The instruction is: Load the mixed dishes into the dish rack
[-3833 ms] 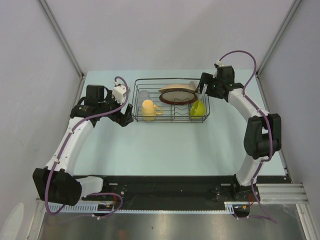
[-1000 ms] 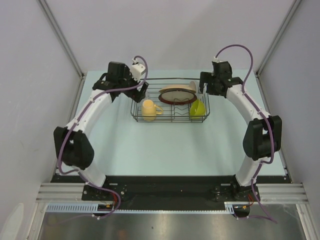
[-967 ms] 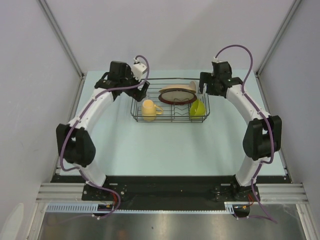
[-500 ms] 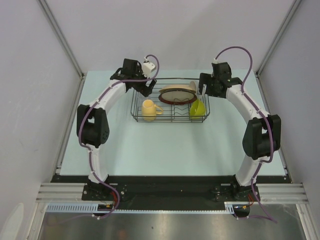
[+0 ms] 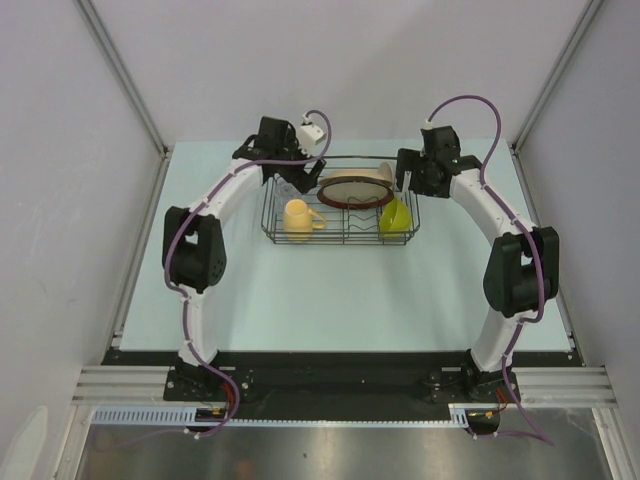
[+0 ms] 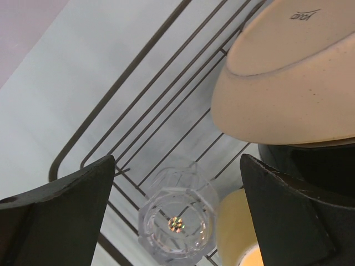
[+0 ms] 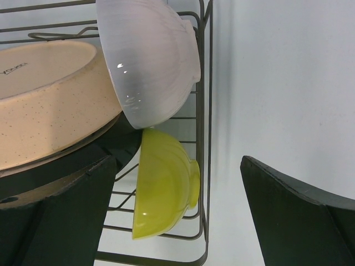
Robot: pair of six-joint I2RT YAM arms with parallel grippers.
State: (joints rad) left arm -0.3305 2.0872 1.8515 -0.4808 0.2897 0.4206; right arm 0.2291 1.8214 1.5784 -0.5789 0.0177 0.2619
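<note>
The black wire dish rack (image 5: 340, 242) stands at the back middle of the table. In it are a yellow-orange mug (image 5: 297, 218), a dark-rimmed plate (image 5: 355, 191) with a tan plate (image 5: 352, 176) leaning behind it, a lime-green bowl (image 5: 396, 215) and a white bowl (image 5: 385, 171). My left gripper (image 5: 301, 180) hovers open over the rack's back left corner, directly above a clear glass (image 6: 177, 224) that stands beside the mug (image 6: 238, 233). My right gripper (image 5: 408, 173) is open at the rack's back right, its fingers (image 7: 61, 210) straddling the lime-green bowl (image 7: 163, 185) from above, under the white bowl (image 7: 150, 61).
The rack's wire rim (image 7: 208, 111) runs just right of the bowls, with bare pale table beyond it. The tan plate (image 6: 288, 83) fills the upper right of the left wrist view. Grey walls and metal frame posts close in the table.
My left arm has swung from the table left of the rack forward and rightward, over the rack's back left corner. The right arm has barely moved. Both grippers stay open.
</note>
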